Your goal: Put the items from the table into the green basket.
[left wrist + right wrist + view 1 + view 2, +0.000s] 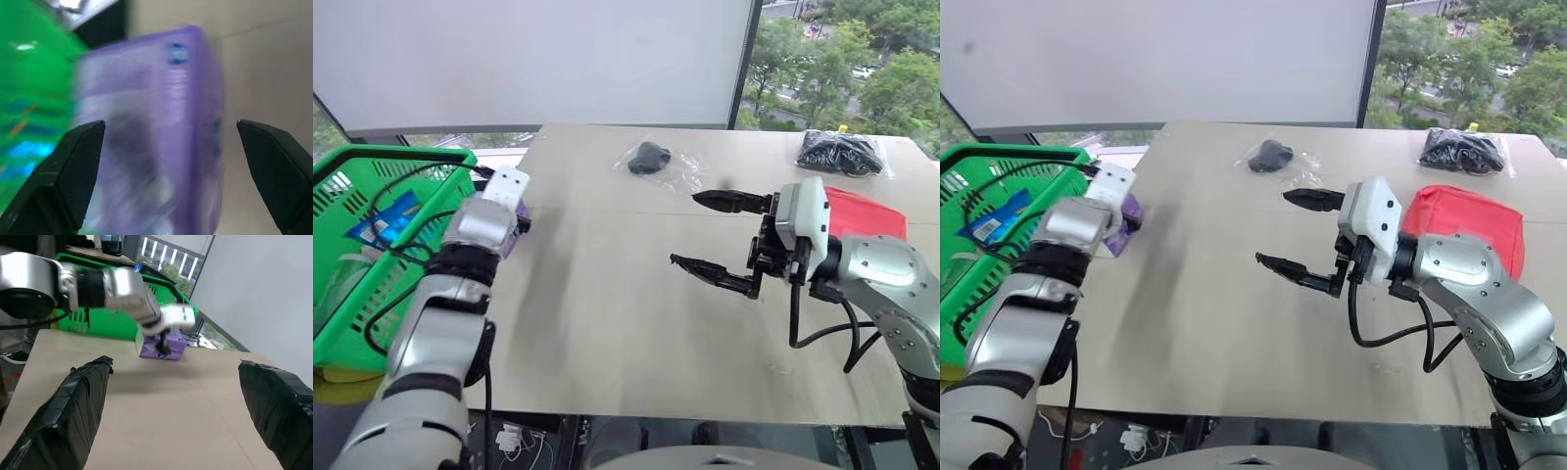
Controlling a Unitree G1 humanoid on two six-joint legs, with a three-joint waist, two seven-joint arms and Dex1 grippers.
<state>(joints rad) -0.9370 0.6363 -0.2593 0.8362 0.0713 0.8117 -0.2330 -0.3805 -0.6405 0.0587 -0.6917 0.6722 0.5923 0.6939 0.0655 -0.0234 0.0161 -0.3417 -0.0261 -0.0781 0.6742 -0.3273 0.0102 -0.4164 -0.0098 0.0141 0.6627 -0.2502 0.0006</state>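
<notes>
A purple-and-white tissue pack (161, 122) lies at the left edge of the table (607, 333), right beside the green basket (406, 153). My left gripper (516, 223) points down over the pack, open, with a finger on each side of it and a gap showing at one finger (269, 166). Over the middle of the table my right gripper (700, 235) hovers open and holds nothing. A red zip pouch (867, 213) lies behind the right wrist. Two black things in clear bags (651, 157) (840, 152) rest near the far edge.
A blue packet (384, 220) lies inside the basket, which stands off the table's left side. A window with a white blind runs behind the far edge. The front half of the tabletop is bare.
</notes>
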